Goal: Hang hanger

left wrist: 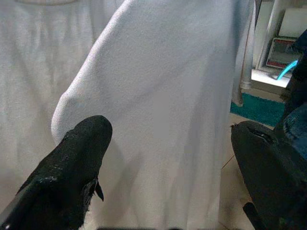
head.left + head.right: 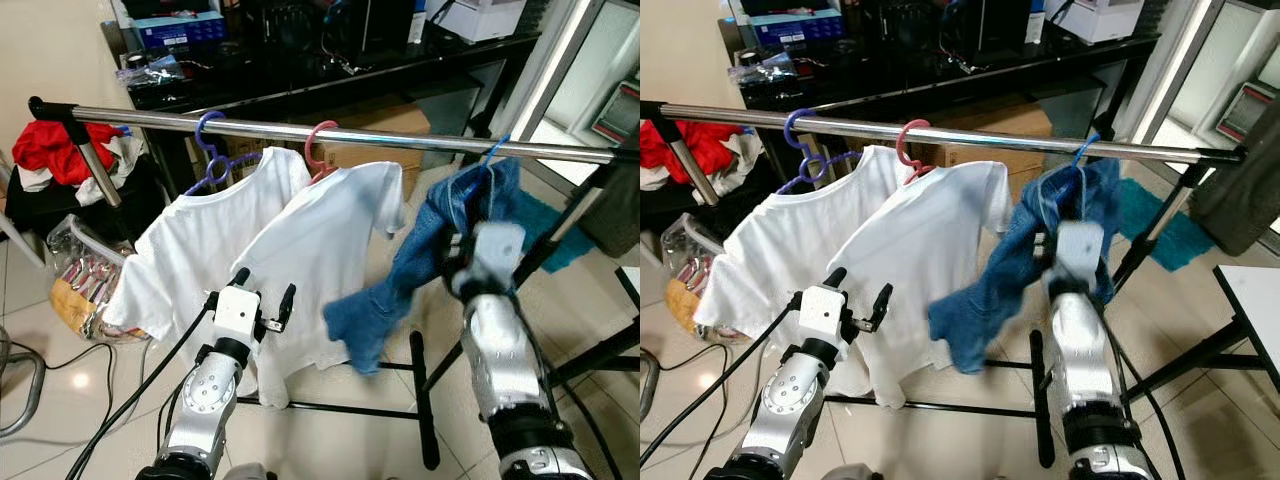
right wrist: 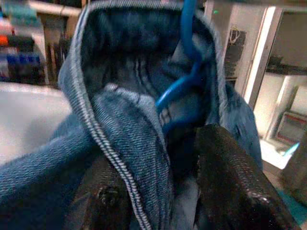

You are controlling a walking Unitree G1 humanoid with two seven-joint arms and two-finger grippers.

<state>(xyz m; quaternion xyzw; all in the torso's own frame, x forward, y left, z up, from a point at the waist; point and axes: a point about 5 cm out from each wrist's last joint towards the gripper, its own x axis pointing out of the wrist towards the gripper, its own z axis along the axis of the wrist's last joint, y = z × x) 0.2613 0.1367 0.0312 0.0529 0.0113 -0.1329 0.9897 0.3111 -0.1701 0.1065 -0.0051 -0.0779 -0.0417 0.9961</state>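
Three garments hang on the rail: two white shirts, then denim on a blue hanger near the rail's right end. Left gripper stands wide before the shirts, apart. Right gripper stands open in the denim just beneath the hanger.

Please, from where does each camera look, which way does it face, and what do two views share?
Left eye: on the head, facing forward and down at the rail; both arms show.
Right eye: beside it, same scene; both share the jeans.
Left wrist: looks along the open left gripper at a white shirt.
Right wrist: looks along the right gripper, in the jeans below the blue hanger.
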